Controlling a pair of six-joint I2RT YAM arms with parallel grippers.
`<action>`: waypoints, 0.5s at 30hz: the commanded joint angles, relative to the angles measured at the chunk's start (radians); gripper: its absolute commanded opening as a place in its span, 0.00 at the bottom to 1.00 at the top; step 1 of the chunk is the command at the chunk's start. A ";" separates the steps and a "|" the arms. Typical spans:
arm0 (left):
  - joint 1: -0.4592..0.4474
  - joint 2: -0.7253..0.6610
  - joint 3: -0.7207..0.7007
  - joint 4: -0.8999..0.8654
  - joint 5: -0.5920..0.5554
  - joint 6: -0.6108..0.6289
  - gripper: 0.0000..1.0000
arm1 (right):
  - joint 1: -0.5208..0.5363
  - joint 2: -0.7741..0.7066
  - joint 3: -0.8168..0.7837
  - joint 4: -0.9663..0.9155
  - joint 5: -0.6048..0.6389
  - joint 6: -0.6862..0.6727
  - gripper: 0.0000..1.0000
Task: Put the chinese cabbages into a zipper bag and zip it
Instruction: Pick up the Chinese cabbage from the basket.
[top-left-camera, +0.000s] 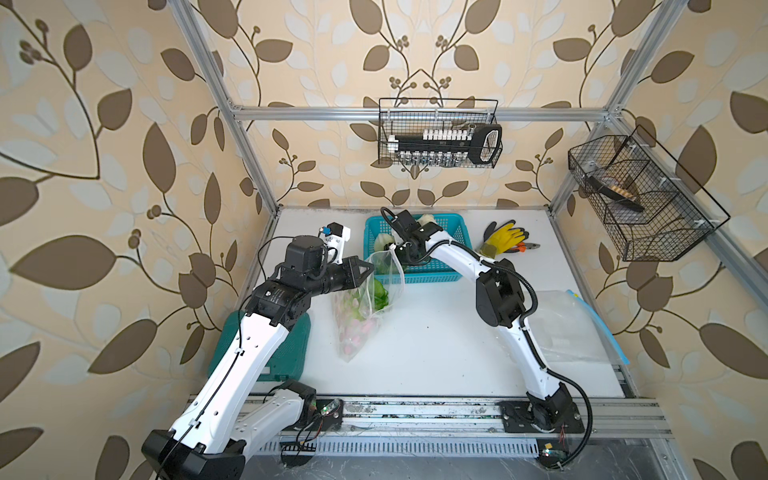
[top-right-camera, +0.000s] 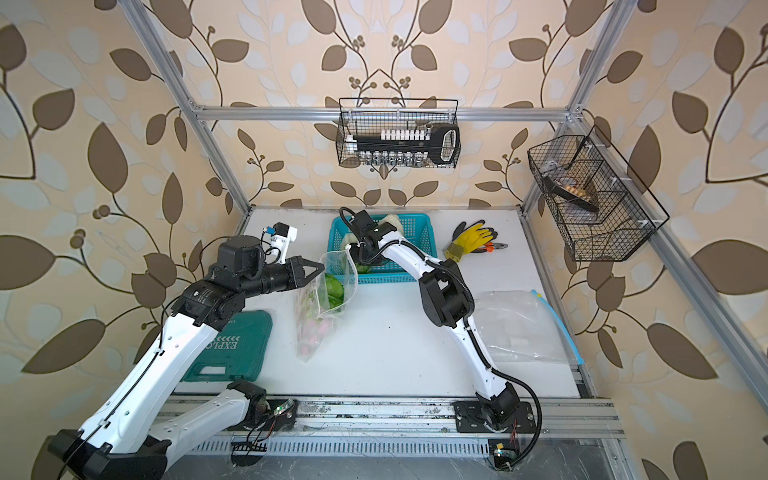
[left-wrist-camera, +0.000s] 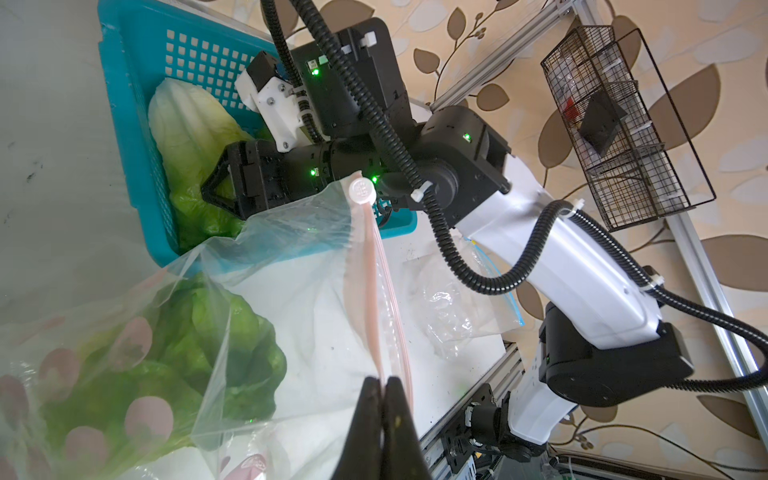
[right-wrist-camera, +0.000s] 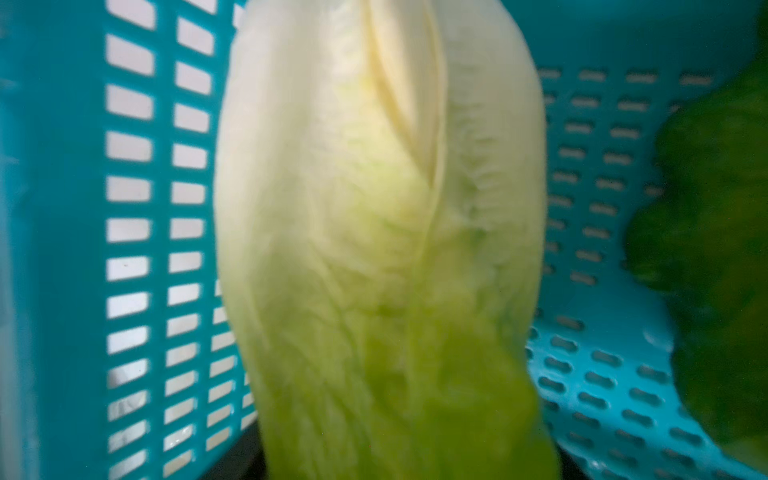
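Three cabbages accounted for.

Bagged cabbage (left-wrist-camera: 232, 332): inside the zipper bag (top-left-camera: 357, 328), green leaves showing through the clear, pink-dotted plastic.

Pale cabbage (right-wrist-camera: 374, 228): lying in the blue basket (top-left-camera: 432, 275) along its wall on the left-arm side, white base running to a light-green tip.

Third cabbage (top-left-camera: 426, 218): at the basket's far rim, mostly hidden behind the right arm. Only a whitish end shows in both top views.

Left gripper (left-wrist-camera: 384, 384): jaws pressed fully together, pinching the bag's pink zip strip at one end of the mouth. That holds the mouth up and gaping just outside the basket's near corner on the left-arm side. White slider (left-wrist-camera: 362, 192) sits at the strip's other end, up by the basket's near rim. The bag's closed end trails onto the white table (top-left-camera: 436, 345), away from the basket toward the arm bases. Zip not closed.

Right gripper (left-wrist-camera: 208, 192): down inside the basket, right at the pale cabbage's leafy half. Fingers are side-on from the left wrist and blurred in the right wrist's close-up. They stand partly open around the cabbage, but can't tell whether they have it.

Other stuff:
- Yellow glove (top-left-camera: 505, 237) and pliers (top-left-camera: 528, 246) lie beside the basket on the right-arm side.
- Spare clear bags (top-left-camera: 573, 328) are on that side too, nearer the arm bases.
- Green tool case (top-right-camera: 232, 349) is on the left-arm side, well apart from the basket.
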 joint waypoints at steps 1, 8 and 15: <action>-0.004 -0.009 -0.010 0.041 0.022 -0.008 0.00 | -0.009 -0.094 -0.076 0.068 -0.045 -0.034 0.31; -0.003 -0.019 -0.023 0.017 -0.012 0.021 0.00 | -0.059 -0.362 -0.263 0.151 -0.139 -0.050 0.06; -0.003 -0.020 0.083 -0.092 -0.118 0.147 0.00 | -0.110 -0.663 -0.475 0.035 -0.182 -0.136 0.04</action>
